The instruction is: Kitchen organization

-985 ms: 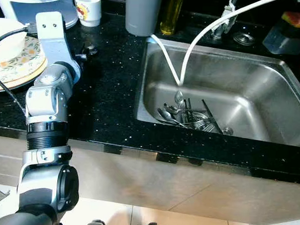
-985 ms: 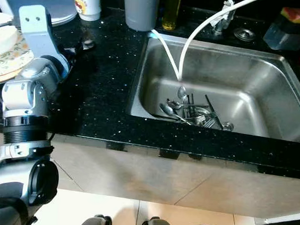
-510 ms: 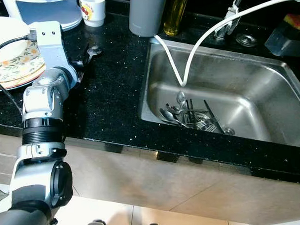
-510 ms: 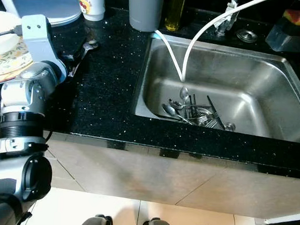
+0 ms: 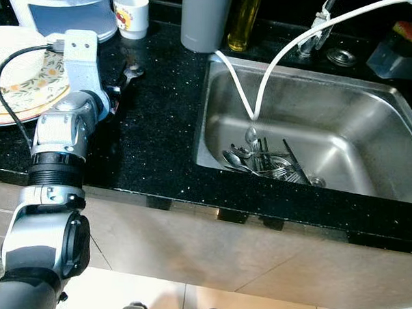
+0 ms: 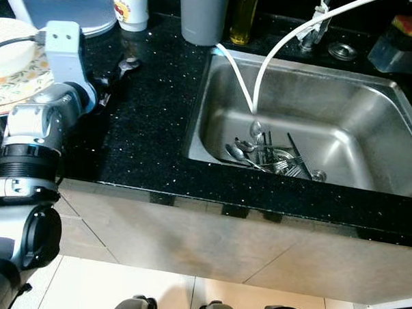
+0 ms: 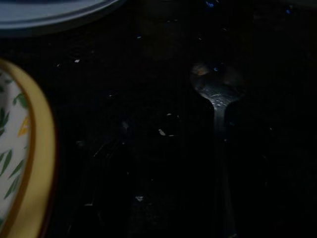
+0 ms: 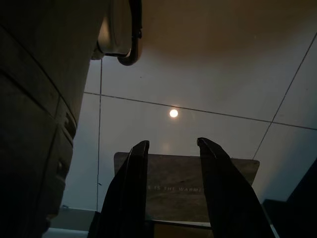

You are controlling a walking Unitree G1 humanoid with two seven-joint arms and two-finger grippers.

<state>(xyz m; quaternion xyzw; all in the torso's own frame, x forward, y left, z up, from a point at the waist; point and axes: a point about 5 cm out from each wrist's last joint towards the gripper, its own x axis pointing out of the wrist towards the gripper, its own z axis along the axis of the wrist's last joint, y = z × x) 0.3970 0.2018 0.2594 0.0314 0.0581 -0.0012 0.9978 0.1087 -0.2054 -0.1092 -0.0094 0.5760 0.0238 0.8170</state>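
Black counter [image 5: 159, 125] | spoon [image 7: 216, 99], plate [image 5: 17, 85] near left fingers, state unclear | right fingers [image 8: 218, 188] apart

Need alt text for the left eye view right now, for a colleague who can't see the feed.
The left gripper reaches over a spoon lying on the black counter, beside a floral plate. To the right, a steel sink holds piled cutlery under a white hose.

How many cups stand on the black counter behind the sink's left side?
2: a small white printed cup near the white container, and a tall grey cup beside the oil bottle. Others may be hidden.
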